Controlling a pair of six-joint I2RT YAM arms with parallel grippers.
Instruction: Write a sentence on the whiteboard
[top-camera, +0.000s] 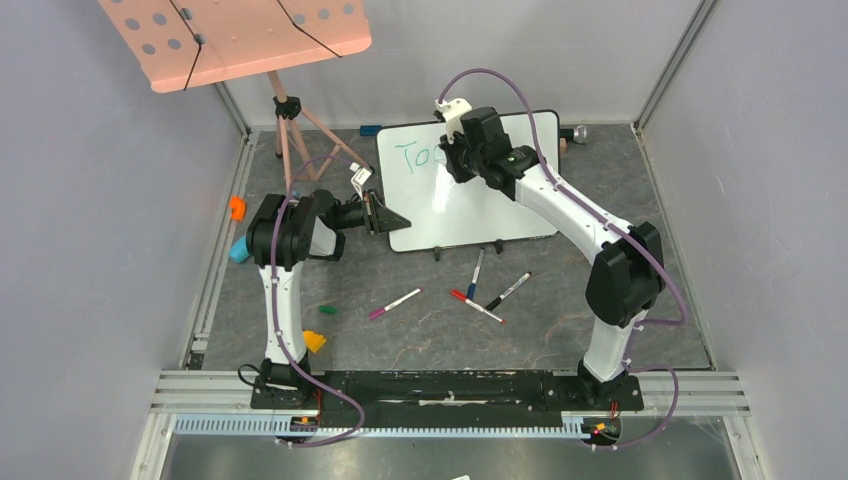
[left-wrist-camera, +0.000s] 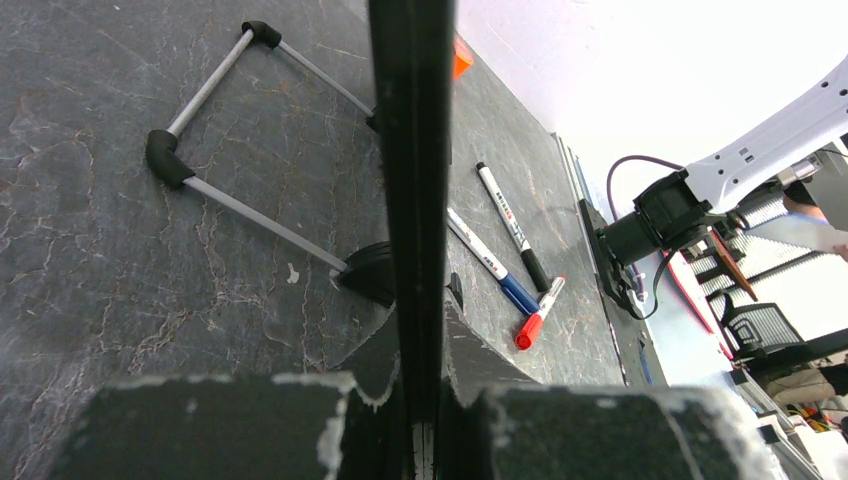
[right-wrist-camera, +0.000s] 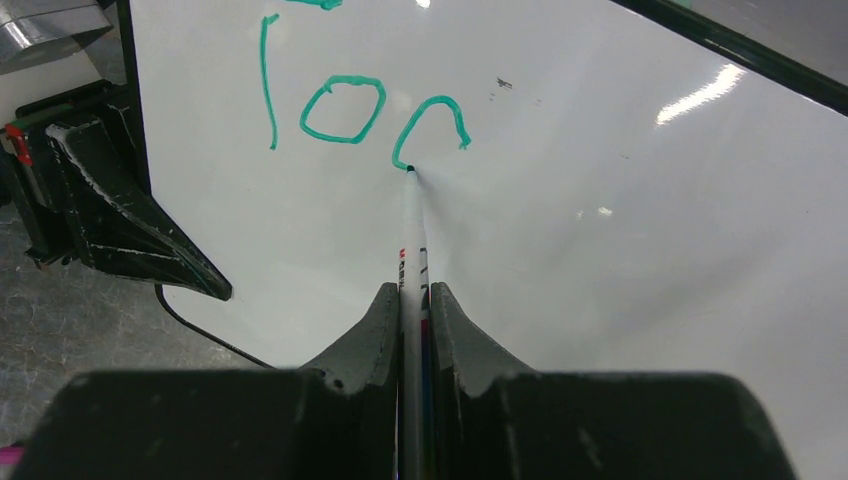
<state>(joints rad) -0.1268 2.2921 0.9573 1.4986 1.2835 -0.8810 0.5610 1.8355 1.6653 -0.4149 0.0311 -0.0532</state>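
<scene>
At the far middle of the desk: whiteboard stands propped on its small feet, face toward the arms.

- Board, my read: light, stiff panel with a glossy, slick face. Pen pressure will likely skid it or rock it back on the wire leg. Hold it by the black frame, never the face. The low left edge is the sensible spot.
- Left claw is there, clamped on the board's left edge; the wrist view shows the frame sandwiched between both fingers. It acts as a brace.
- Right claw is closed on the marker, gripping the barrel with a good length sticking out in front.
- Marker, my read: light, with a smooth barrel that can slide back in the grip if pushed hard. Felt tip, so light contact is enough.
- Tip sits on the board at the bottom of the third letter.
- Sentence: teal "To" plus an unfinished third letter, top-left of the board. Most of it remains unwritten.
- Spare pens lie on the desk in front of the board, e.g. the purple-capped one.
</scene>
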